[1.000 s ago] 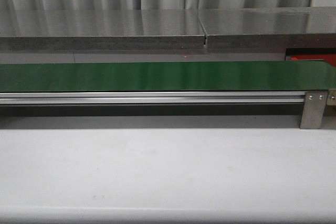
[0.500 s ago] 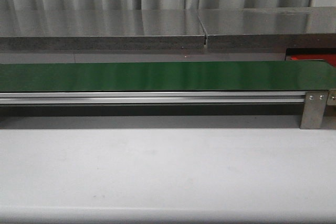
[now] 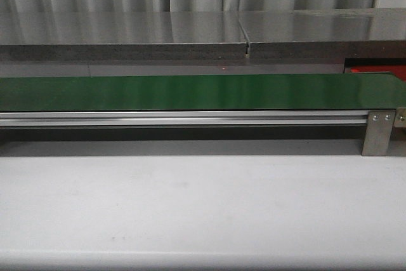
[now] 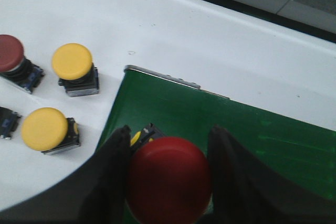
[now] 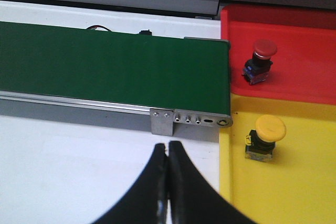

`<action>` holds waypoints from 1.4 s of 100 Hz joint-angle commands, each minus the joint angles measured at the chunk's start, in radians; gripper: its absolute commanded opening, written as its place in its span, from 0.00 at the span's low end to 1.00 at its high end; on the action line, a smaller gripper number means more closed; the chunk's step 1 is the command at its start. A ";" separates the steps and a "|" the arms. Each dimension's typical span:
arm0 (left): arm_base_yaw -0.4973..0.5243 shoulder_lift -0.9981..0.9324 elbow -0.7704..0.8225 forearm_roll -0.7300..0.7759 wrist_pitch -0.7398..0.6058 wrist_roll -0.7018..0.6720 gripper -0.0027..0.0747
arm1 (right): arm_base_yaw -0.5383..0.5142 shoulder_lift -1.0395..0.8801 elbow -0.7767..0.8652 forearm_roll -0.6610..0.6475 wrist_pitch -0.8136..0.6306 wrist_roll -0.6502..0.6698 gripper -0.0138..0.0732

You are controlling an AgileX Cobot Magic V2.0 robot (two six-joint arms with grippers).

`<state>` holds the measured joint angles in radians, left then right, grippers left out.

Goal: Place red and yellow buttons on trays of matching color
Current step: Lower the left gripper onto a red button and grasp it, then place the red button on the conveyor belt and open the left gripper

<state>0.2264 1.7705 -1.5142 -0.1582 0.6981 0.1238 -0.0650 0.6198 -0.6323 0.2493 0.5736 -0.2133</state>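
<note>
Red button [image 4: 169, 178] sits gripped in the left hand [image 4: 168, 182] above the green belt [image 4: 252, 145], seemingly for release there, while the right hand [image 5: 168, 153], pressed closed and empty, waits by the trays [image 5: 315, 77].

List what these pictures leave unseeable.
- Red button in the left gripper, left wrist view: its base is mostly hidden by its own cap and the fingers.
- Dark button, same view: cut off by the frame edge, cap colour unknown.
- Red tray, front view: mostly hidden behind the green belt.

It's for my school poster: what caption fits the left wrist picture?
Left gripper holding a red button above the green belt, yellow buttons waiting nearby.
</note>
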 commanded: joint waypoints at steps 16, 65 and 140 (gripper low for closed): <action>-0.045 0.044 -0.038 -0.015 -0.049 0.015 0.01 | -0.001 -0.004 -0.023 0.012 -0.070 -0.008 0.02; -0.053 0.076 -0.042 -0.018 -0.007 0.015 0.48 | -0.001 -0.004 -0.023 0.012 -0.070 -0.008 0.02; 0.023 -0.049 -0.179 0.167 0.120 0.015 0.85 | -0.001 -0.004 -0.023 0.012 -0.070 -0.008 0.02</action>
<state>0.2114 1.7749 -1.6637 -0.0275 0.8346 0.1408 -0.0650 0.6198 -0.6323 0.2493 0.5736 -0.2133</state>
